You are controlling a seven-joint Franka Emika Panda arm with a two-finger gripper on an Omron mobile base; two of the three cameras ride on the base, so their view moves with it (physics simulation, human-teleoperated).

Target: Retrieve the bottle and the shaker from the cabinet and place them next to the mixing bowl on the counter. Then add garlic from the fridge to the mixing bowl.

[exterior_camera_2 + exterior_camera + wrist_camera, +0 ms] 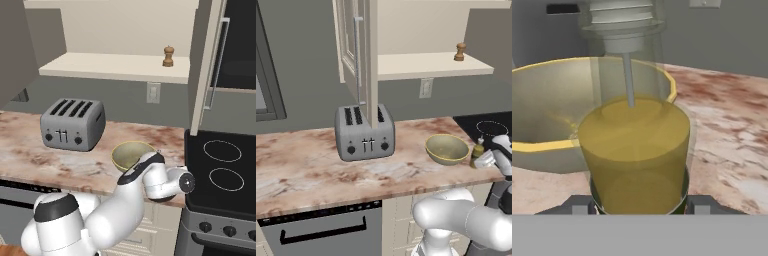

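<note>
Toaster (364, 133) sat at the left on the counter (301, 165), silver, four slots, its back near the wall. Right of it, the open cabinet (428, 65) hung above, door (353, 50) swung out over the toaster, long bar handle facing out. Shaker (459, 51) stood upright on the cabinet shelf toward its right end, alone there; same in the right base view, shaker (169, 56) above the wall outlet (153, 92). Below on the counter, the mixing bowl (446, 149) sat right of the toaster and well apart from it, nothing visible inside. Just right of the bowl, the bottle (477, 153) stood upright near the counter's right end, beside the black stovetop (222, 170). Gripper (639, 202) was narrowed around the bottle (634, 155) low on its body, fingers on either side of the glass, bowl rim (542, 146) directly behind it in the hand view. Could not tell whether the bottle base rested on the stone or hung just above. Arm's wrist hid part of the bowl (131, 154) in the right base view.
</note>
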